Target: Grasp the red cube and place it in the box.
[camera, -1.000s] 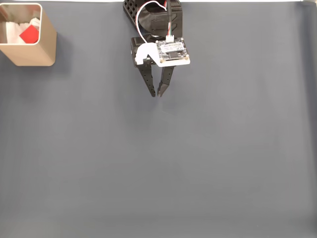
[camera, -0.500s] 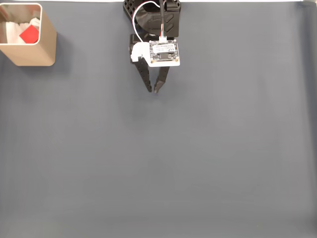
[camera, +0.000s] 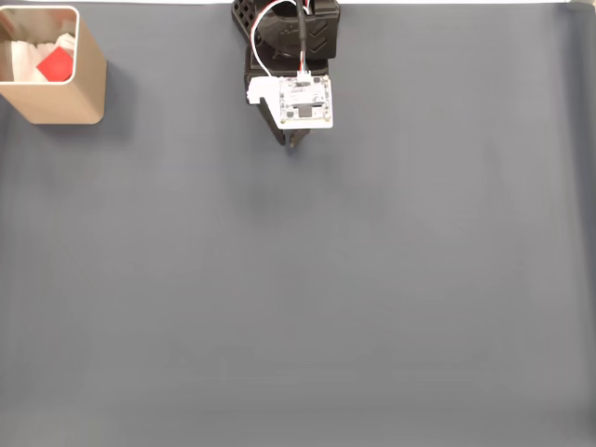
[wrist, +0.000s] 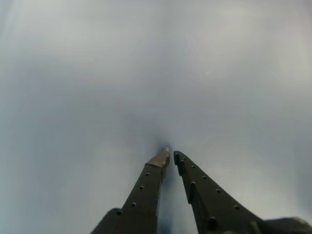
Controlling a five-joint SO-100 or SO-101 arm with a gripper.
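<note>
In the fixed view the red cube [camera: 54,65] lies inside the tan box [camera: 58,102] at the top left corner, on its white interior. My gripper [camera: 292,144] is far to the right of the box, at the top centre close to the arm's base, mostly hidden under the white wrist board. The wrist view looks down on bare grey mat; there my gripper [wrist: 171,153] has its two black fingers almost touching at the tips, with nothing between them.
A grey mat [camera: 307,298] covers the whole table. The black arm base [camera: 289,28] stands at the top edge. White crumpled material [camera: 33,51] lies in the box beside the cube.
The gripper has drawn back up the fixed view toward the arm's base, and its fingers have come together. The cube and box have stayed put.
</note>
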